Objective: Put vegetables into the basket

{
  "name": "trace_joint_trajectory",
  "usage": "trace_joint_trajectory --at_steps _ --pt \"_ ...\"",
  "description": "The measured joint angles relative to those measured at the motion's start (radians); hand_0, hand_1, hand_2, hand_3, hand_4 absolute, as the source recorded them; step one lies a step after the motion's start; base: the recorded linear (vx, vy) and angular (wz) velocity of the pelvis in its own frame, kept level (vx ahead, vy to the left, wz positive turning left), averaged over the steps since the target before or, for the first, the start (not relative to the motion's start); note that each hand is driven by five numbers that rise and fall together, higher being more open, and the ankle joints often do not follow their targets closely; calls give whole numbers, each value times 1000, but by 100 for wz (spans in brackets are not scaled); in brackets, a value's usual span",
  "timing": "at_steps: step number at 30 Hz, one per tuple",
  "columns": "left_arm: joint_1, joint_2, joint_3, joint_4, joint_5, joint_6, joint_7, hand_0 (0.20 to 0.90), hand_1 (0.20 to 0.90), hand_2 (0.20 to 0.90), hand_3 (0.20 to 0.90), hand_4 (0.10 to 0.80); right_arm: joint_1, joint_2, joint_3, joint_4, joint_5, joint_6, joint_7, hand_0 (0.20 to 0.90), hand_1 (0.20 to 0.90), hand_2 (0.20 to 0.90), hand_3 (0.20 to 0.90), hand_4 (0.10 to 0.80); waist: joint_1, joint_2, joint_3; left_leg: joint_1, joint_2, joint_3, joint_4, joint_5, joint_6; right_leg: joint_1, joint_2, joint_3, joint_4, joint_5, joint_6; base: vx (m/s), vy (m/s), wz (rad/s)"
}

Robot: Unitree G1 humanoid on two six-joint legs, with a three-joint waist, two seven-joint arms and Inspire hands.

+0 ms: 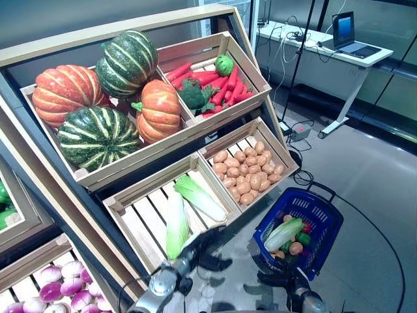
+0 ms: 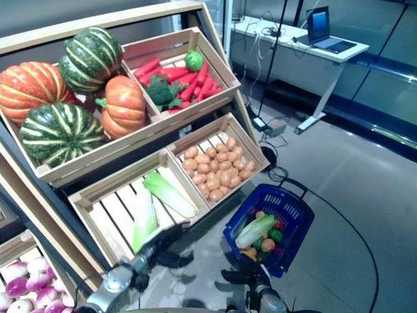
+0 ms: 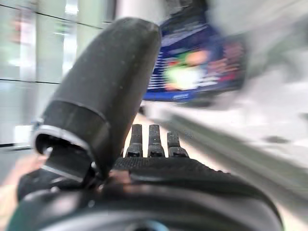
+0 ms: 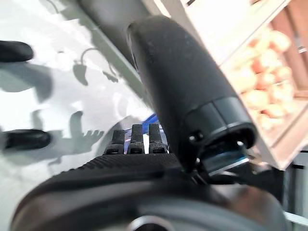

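The blue plastic basket [image 1: 273,212] stands on the floor in front of the wooden stand [image 1: 98,179]. In it lie a pale green napa cabbage [image 1: 284,233], small orange round vegetables, a green one and a red one. My left hand [image 1: 205,249] is open and empty, low at the front edge of the lower left crate, right beside a long napa cabbage [image 1: 176,225]. In the left wrist view, my left hand [image 3: 183,178] has straight fingers and the basket [image 3: 156,82] lies ahead. My right hand [image 1: 288,285] is open just in front of the basket's near rim; it also shows in the right wrist view [image 4: 144,178].
The stand slopes up to the left with several wooden crates. A white desk [image 1: 326,49] with a laptop stands at the back right. A power strip [image 1: 300,132] and cables lie on the grey floor behind the basket.
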Motion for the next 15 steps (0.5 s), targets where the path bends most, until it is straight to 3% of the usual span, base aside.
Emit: trace_joint_trajectory --at_steps 5,10,12,14,15 --pt "-10 3 125 -125 -16 -9 110 900 900 900 900 800 35 0 -14 -155 1 -14 -26 900 900 900 900 800 -1 1 0 3 1 -17 0 2 -3 6 1 -16 0 -3 -2 57 -73 9" --pt "-36 7 245 -120 91 38 373 900 900 900 900 800 37 -1 -15 -187 0 -13 -32 900 900 900 900 800 -2 0 2 2 4 -19 10 2 -4 15 2 -21 9 -11 -4 17 -18 7" --pt "-51 10 254 -103 131 77 454 900 900 900 900 800 36 -5 -13 -206 -1 -8 -33 900 900 900 900 800 -2 -4 7 -26 4 -22 61 -10 -7 -9 -3 -22 55 -34 -5 -18 95 12" --pt "-133 10 241 -39 175 113 538 900 900 900 900 800 13 -33 10 -226 -1 -8 -33 900 900 900 900 800 -3 -12 63 -102 1 -27 194 -48 -7 -49 -22 -18 151 -72 -4 9 175 30" --pt "-186 10 224 13 182 129 584 900 900 900 900 800 -3 -49 16 -219 -3 -8 -33 900 900 900 900 800 -4 -7 92 -115 10 -12 211 -63 5 -61 -27 -17 189 -86 -4 31 117 20"
